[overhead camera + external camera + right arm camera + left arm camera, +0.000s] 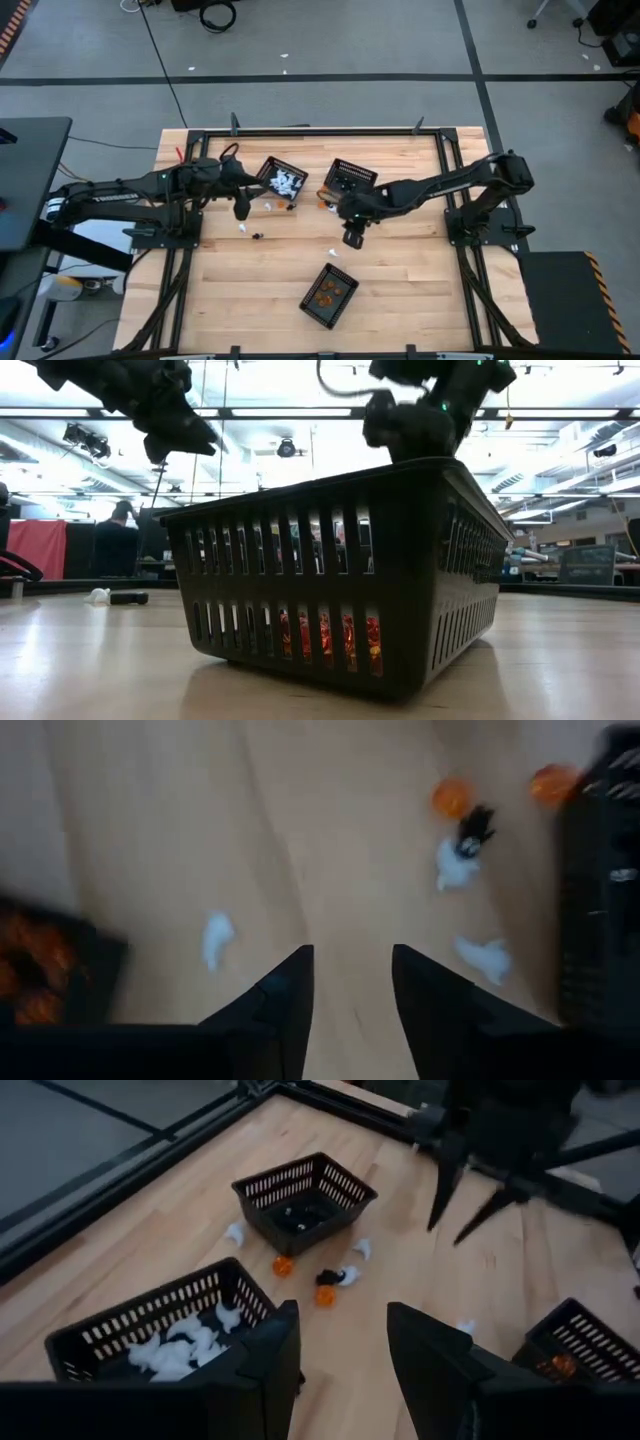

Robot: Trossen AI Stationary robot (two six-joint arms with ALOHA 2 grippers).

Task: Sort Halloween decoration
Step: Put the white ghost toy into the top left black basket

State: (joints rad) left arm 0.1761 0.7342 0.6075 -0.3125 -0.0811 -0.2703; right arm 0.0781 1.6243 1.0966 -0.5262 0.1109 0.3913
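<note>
Your Halloween trinkets are tiny: white ghosts [180, 1348] fill the basket [283, 179] at 11 o'clock, orange pumpkins [327, 294] the 6 o'clock basket [329, 296], strays [330, 1285] dot the worktop [420, 280]. Left gripper [241, 212] and right gripper [352, 240] hover with fingers spread, empty.

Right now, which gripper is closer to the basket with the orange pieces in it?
The right gripper. It hangs up-table of the basket of orange pieces, with clear table between them. The left gripper is farther, off to the left by the basket of white pieces.
</note>
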